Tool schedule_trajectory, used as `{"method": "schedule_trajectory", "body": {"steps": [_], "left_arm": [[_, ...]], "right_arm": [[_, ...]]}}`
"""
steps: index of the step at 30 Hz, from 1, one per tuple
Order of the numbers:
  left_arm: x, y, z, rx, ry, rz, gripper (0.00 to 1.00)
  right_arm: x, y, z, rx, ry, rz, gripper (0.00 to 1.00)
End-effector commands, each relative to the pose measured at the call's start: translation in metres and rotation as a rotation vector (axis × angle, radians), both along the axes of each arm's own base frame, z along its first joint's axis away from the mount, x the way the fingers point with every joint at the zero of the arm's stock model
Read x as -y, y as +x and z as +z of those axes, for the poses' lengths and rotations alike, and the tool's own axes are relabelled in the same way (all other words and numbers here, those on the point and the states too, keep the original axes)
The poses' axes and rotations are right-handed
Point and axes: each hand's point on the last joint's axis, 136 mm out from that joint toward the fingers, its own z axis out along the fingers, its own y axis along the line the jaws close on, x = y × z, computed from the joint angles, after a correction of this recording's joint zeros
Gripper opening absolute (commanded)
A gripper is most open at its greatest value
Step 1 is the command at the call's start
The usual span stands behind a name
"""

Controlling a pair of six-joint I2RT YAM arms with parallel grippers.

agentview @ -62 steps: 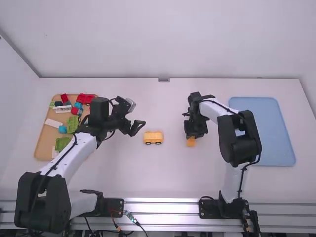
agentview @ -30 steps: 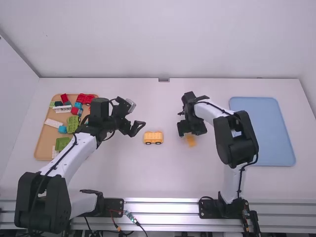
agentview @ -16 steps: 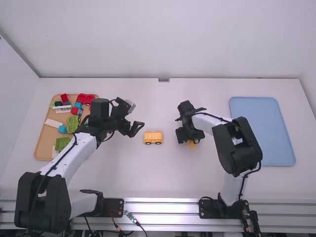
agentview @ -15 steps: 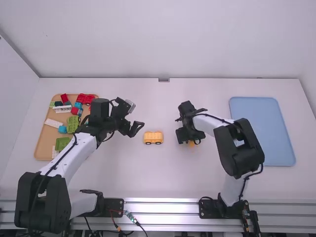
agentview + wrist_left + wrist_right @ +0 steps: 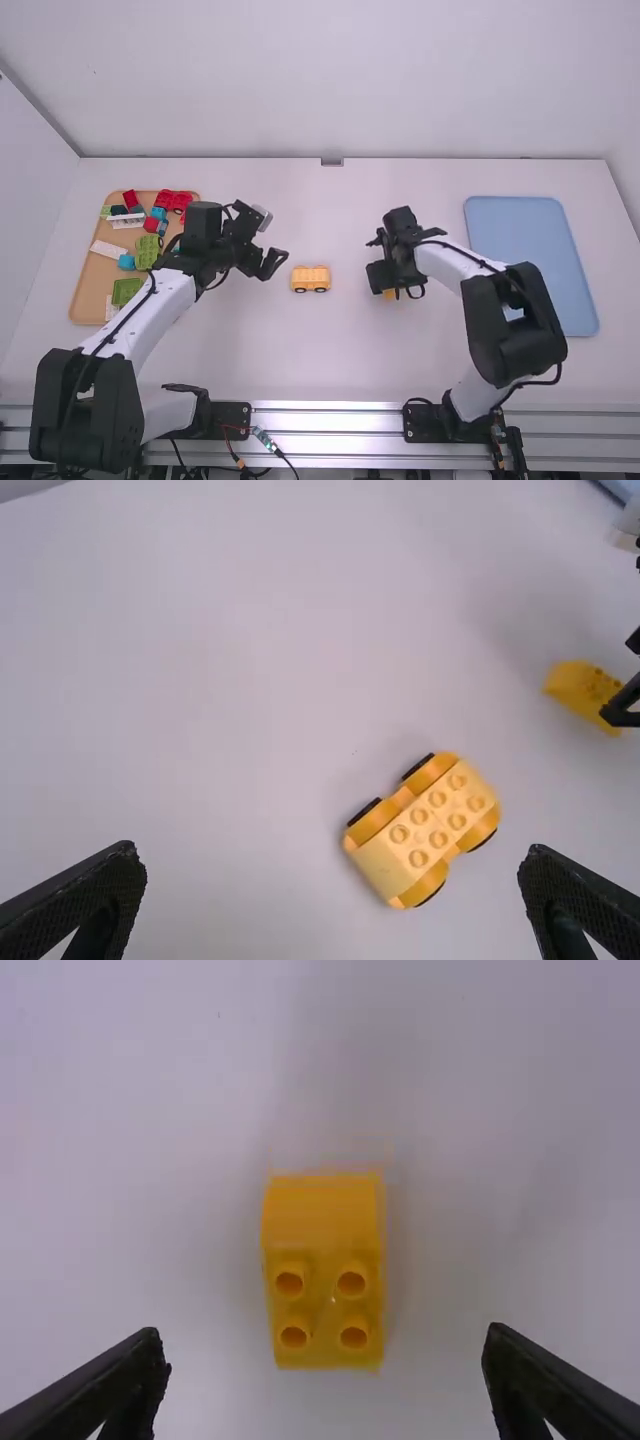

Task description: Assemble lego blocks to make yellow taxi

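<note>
Left gripper (image 5: 332, 852) empty, jaws wide; wheeled yellow plastic base (image 5: 425, 830) on the white table (image 5: 330, 365); right gripper (image 5: 325, 1334), empty, spread wide above the studded yellow plastic block (image 5: 325, 1230) there too: centre, lower straight, squeeze evenly

High cam's up behind the near edge of the bench (image 5: 330, 365), facing forward and down, far enough back to get both far corners. Left wrist cam's closer, angled down; right wrist's closest, nearly straight down. All three share the yellow block (image 5: 325, 1260); high and left wrist both get the yellow car (image 5: 425, 825).
</note>
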Motion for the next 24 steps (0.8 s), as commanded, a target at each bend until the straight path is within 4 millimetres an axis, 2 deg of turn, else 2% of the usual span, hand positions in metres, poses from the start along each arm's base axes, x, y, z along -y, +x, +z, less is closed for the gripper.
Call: {"method": "schedule_trajectory", "body": {"steps": [1, 4, 7, 12, 14, 16, 19, 20, 24], "left_arm": [[-0.002, 0.006, 0.018, 0.055, 0.009, 0.004, 0.99], [-0.002, 0.006, 0.018, 0.056, 0.008, 0.003, 0.99], [-0.002, 0.006, 0.018, 0.054, 0.009, 0.004, 0.99], [-0.002, 0.005, 0.017, 0.047, 0.009, 0.004, 0.99], [-0.002, 0.005, 0.017, 0.049, 0.009, 0.004, 0.99], [-0.002, 0.006, 0.018, 0.052, 0.009, 0.003, 0.99], [-0.002, 0.006, 0.017, 0.052, 0.010, 0.004, 0.99], [-0.002, 0.006, 0.017, 0.051, 0.010, 0.004, 0.99], [-0.003, 0.006, 0.017, 0.050, 0.011, 0.005, 0.99]], "right_arm": [[-0.004, 0.000, -0.004, -0.025, -0.010, 0.019, 0.82], [-0.002, 0.001, -0.007, -0.030, -0.070, 0.008, 0.80], [-0.005, 0.002, -0.012, -0.032, -0.079, 0.022, 0.80], [0.000, 0.005, -0.016, -0.041, -0.072, 0.002, 0.79], [0.000, 0.005, -0.016, -0.044, -0.060, 0.001, 0.75], [-0.002, 0.004, -0.017, -0.055, -0.029, 0.025, 0.63], [-0.002, 0.004, -0.017, -0.055, -0.028, 0.023, 0.59], [-0.003, 0.004, -0.018, -0.054, -0.032, 0.026, 0.55], [-0.008, 0.002, -0.018, -0.050, -0.032, 0.067, 0.55]]}}
